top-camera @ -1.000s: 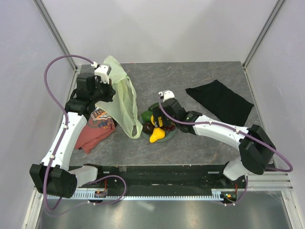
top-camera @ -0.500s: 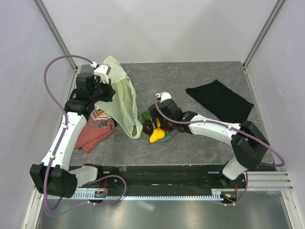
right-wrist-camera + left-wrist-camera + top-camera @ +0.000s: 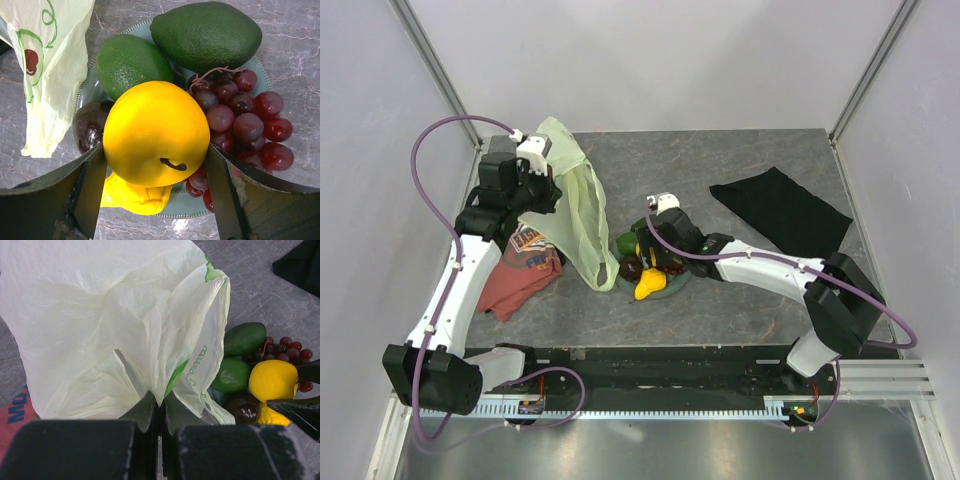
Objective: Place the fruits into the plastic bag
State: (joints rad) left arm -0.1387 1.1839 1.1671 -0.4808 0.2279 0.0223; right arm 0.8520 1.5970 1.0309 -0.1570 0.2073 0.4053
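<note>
A pale green plastic bag (image 3: 578, 215) hangs from my left gripper (image 3: 161, 410), which is shut on a pinched fold of it at the table's left. The fruits lie on a grey-green plate (image 3: 200, 205) just right of the bag's lower end. My right gripper (image 3: 156, 165) is down over the plate, its two fingers against either side of the yellow round fruit (image 3: 150, 125). Under that fruit lies the yellow pear (image 3: 132, 197). Two dark green fruits (image 3: 207, 32) lie behind, a dark plum (image 3: 89, 125) on the left and red grapes (image 3: 250, 120) on the right.
A red printed T-shirt (image 3: 525, 270) lies on the table under the left arm. A black cloth (image 3: 780, 212) lies at the back right. Pale walls and metal posts close in the table on three sides.
My right gripper has moved left and down over the plate, and its jaws have narrowed onto the yellow round fruit. The left arm and the bag have stayed put.
</note>
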